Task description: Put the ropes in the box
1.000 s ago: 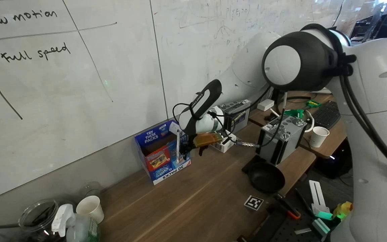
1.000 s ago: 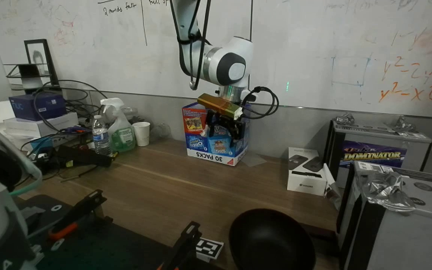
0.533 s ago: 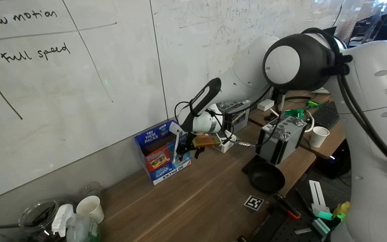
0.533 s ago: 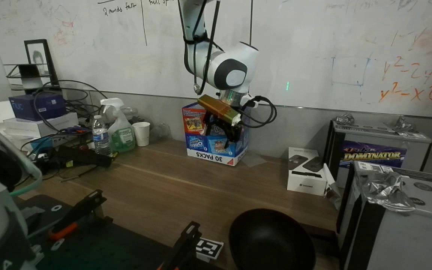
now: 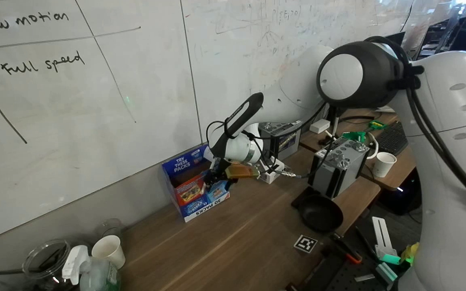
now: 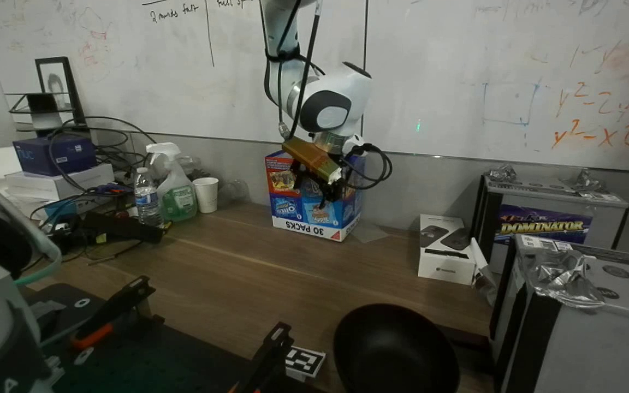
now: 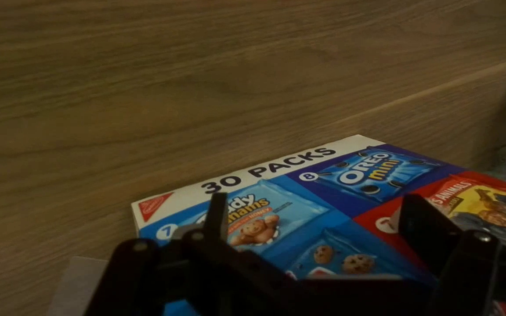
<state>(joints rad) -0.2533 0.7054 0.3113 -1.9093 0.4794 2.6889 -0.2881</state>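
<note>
Gripper [image 7: 314, 215] hangs close in front of the box [image 6: 306, 218], its fingers [image 7: 424, 228] spread wide, and the box, open on top, stands on the table [image 6: 227, 273] just by the wall [image 6: 413, 188]

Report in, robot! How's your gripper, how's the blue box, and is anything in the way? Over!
Gripper open, close to the open-topped blue box, touch unclear. Ropes not in sight. Black pan apart, looks out of the way.

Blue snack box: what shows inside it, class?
In an exterior view, the blue box shows brown inner wall; its floor, and any ropes there, are hidden behind its printed front.
</note>
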